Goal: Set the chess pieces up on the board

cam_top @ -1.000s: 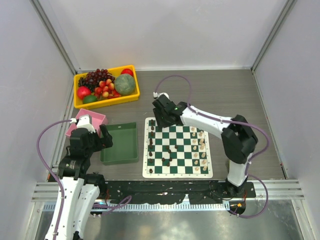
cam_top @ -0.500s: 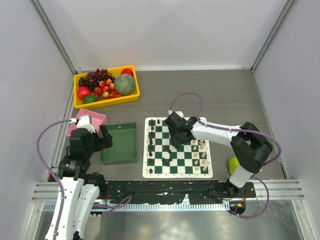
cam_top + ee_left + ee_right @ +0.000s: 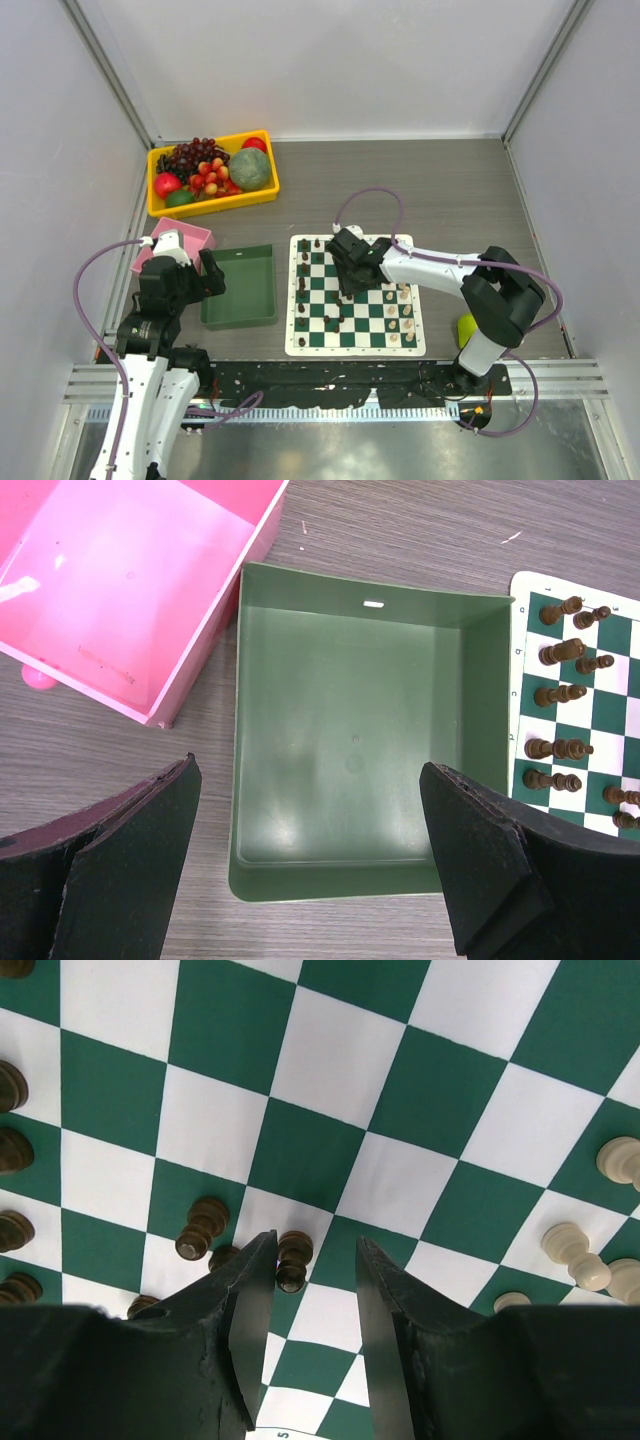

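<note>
1. Right pincer (image 3: 316, 1252) is low over the board (image 3: 400, 1090), mid-field. Its jaws are part-spread and pinch nothing. One dark piece (image 3: 293, 1260) stands just beside the left finger, with two more dark neighbours close by.
2. Left pincer (image 3: 310, 860) is spread wide and holds nothing. It hangs over the green tray (image 3: 350, 620).
3. Chess pieces: dark ones (image 3: 302, 290) sit mostly down the board's left columns, with a few stray at centre. Cream ones (image 3: 402, 298) are in the right columns.
4. Handling (judgement): the pieces are likely light, rigid and smooth, with narrow bases that tip easily. Best hold is across the stem under the head, with the fingers straddling it. Crowded neighbours risk a knock.
5. Containers: the green tray holds nothing. The pink box (image 3: 130, 580) holds nothing. The yellow bin (image 3: 215, 205) at the far left of the tabletop holds fruit (image 3: 205, 165).
</note>
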You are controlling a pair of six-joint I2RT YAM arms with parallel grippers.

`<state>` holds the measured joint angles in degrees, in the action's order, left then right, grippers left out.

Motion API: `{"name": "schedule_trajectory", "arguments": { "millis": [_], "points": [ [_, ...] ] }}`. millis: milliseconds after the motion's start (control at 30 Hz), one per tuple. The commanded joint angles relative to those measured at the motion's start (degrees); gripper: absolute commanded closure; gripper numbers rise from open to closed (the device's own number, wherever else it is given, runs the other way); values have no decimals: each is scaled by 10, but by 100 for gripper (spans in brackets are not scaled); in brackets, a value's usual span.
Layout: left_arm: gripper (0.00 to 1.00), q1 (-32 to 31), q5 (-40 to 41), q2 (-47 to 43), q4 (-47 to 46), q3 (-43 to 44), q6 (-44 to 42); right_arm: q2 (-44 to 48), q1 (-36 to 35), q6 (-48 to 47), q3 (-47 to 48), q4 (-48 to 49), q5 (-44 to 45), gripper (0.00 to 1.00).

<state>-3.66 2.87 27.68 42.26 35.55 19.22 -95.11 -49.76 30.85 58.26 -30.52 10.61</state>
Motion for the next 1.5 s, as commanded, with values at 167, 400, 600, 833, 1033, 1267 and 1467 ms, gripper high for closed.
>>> {"name": "schedule_trajectory", "arguments": {
  "millis": [167, 400, 600, 833, 1033, 1267, 1467],
  "points": [
    [1, 1, -8, -7, -16, 3, 1, 46, -7, 6, 12, -1, 6, 56],
    [1, 1, -9, -7, -17, 3, 1, 39, -17, 7, -1, 3, -4, 60],
    [1, 1, -9, -8, -16, 4, 0, 29, -18, 13, -10, 6, 5, 64],
    [1, 1, -8, -10, -16, 4, 1, 20, -18, 10, -8, 12, -1, 71],
    [1, 1, -8, -10, -16, 4, 1, 23, -19, 4, -4, 13, -12, 77],
    [1, 1, -9, -11, -15, 3, 1, 37, -19, -6, 22, 5, -4, 83],
    [1, 1, -7, -11, -16, 5, 0, 11, -19, -37, 99, -15, 34, 83]
  ]
}}
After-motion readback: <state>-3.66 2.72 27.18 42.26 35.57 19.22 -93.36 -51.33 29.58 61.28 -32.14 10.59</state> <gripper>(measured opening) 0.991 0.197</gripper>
